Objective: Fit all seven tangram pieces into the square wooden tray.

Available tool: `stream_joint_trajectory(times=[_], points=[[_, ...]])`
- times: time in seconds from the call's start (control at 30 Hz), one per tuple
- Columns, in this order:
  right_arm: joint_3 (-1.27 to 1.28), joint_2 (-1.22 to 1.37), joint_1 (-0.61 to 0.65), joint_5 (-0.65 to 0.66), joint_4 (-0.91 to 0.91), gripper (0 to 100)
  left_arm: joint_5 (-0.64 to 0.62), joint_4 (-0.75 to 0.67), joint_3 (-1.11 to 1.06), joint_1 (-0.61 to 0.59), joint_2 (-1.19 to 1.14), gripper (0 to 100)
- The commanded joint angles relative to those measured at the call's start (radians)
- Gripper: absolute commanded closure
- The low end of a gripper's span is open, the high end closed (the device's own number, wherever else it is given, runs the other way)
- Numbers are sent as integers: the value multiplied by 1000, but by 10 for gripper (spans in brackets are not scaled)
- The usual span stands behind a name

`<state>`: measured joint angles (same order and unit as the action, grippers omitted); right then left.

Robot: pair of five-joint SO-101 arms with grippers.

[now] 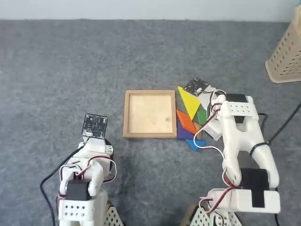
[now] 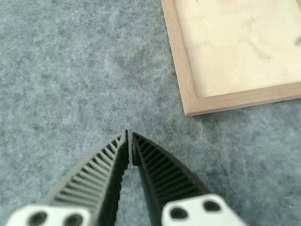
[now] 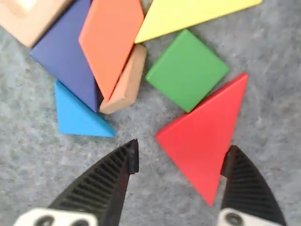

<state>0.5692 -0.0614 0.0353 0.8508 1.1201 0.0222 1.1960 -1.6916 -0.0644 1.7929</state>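
Note:
The square wooden tray (image 1: 150, 114) lies mid-table with nothing in it; its corner (image 2: 188, 96) lies ahead of my left gripper (image 2: 129, 137), which is shut and holds nothing. The pieces lie bunched against the tray's right side. My right gripper (image 3: 182, 157) is open with its fingers on either side of the red triangle (image 3: 204, 132). Beyond it are the green square (image 3: 187, 69), the yellow triangle (image 3: 188, 14), the orange parallelogram (image 3: 110, 40), a dark blue triangle (image 3: 63, 56), a light blue triangle (image 3: 75, 117) and a plain wooden piece (image 3: 128, 80) partly under the orange one.
The right arm (image 1: 237, 122) covers the red piece from above. The left arm (image 1: 91, 155) stands at the tray's lower left on grey carpet (image 1: 70, 70). A beige slatted basket (image 1: 287, 52) stands at the far right edge.

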Motion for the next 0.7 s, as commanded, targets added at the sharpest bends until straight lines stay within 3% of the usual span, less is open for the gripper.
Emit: stream_joint_trajectory(times=[0.0, 0.2, 0.67], points=[[-8, 44, 15, 35, -50, 708, -9, 5, 5, -5, 3, 989], [-8, 156, -2, 35, -160, 709, -9, 5, 5, -5, 3, 989], [-28, 119, -77, -6, -160, 709, -9, 5, 5, -5, 3, 989]])
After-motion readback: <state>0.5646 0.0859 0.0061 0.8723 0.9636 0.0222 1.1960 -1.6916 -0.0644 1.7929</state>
